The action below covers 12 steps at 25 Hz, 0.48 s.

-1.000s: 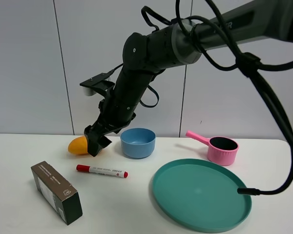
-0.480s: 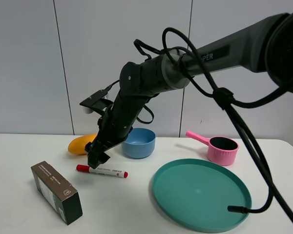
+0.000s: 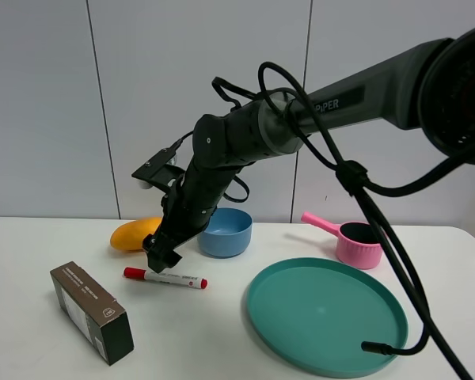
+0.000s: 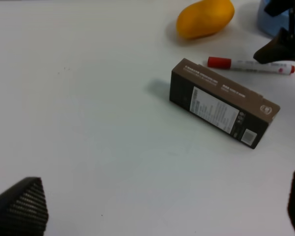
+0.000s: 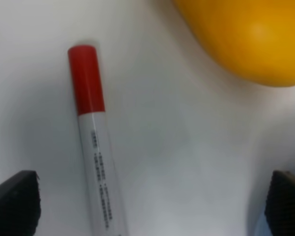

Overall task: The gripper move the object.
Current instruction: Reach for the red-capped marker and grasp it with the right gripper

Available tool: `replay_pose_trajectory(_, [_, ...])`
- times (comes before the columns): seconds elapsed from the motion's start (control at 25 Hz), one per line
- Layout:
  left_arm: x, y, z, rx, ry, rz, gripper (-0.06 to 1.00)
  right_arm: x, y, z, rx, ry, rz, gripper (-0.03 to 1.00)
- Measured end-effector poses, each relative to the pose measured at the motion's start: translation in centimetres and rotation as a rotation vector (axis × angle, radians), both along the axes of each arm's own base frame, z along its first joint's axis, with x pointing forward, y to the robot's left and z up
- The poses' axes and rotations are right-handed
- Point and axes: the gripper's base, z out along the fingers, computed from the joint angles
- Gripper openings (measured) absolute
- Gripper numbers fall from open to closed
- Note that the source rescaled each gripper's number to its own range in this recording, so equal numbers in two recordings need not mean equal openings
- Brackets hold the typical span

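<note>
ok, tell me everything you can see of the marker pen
The marker pen is slim, with a white plastic-looking barrel, red cap, red end and small printed text. It lies flat on the white table, between the mango and the brown box. The right claw hangs open close above it, not gripping it.

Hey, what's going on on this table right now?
The right arm reaches across, and its gripper hangs open just over the marker pen, near the red cap, without gripping it. The pen lies flat on the white table, between the mango and the brown box.
</note>
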Motion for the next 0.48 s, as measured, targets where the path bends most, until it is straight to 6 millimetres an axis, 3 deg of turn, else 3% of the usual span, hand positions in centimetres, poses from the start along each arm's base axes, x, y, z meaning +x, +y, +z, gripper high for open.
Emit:
replay_pose_trajectory(0.24, [0.0, 0.0, 0.0, 0.0, 0.0, 0.0, 1.0, -0.66, 0.72, 0.0, 0.031, 0.034, -0.023, 0.9])
replay_pose_trajectory(0.48, [0.0, 0.0, 0.0, 0.0, 0.0, 0.0, 1.0, -0.48, 0.43, -0.07, 0.049, 0.067, -0.182, 0.89])
